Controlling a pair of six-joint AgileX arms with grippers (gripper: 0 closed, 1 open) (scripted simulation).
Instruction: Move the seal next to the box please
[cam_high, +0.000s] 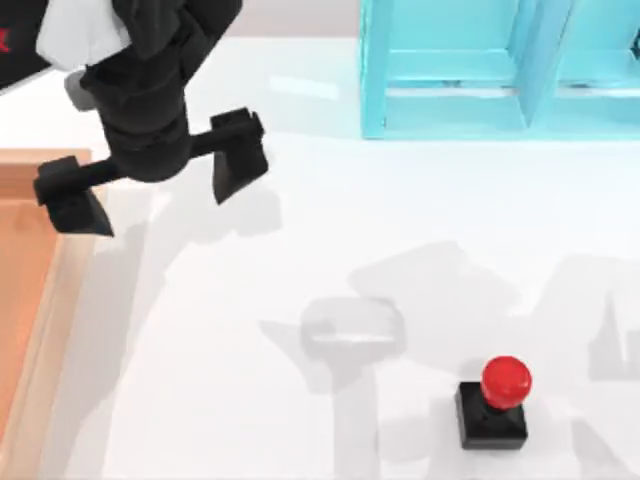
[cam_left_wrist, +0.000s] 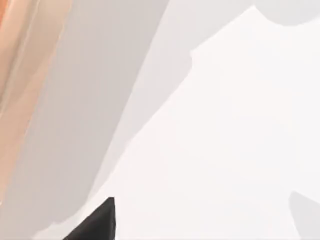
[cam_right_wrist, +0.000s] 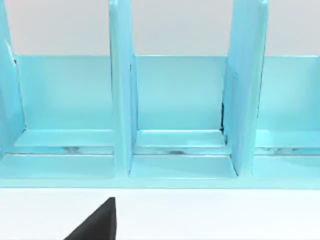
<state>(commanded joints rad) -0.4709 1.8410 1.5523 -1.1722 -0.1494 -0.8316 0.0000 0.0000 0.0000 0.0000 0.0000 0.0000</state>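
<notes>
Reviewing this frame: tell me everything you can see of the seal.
The seal is a small stamp: a black square block base with a glossy red round knob on top. It stands upright on the white table, near the front on the right side in the top view. Nothing touches it but the table; it sits far from the box at the left edge.

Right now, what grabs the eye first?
The seal, red knob on a black block, stands alone on the white table near the front right. The left gripper hangs wide open by the wooden box at far left; a light blue shelf unit lines the back.
</notes>
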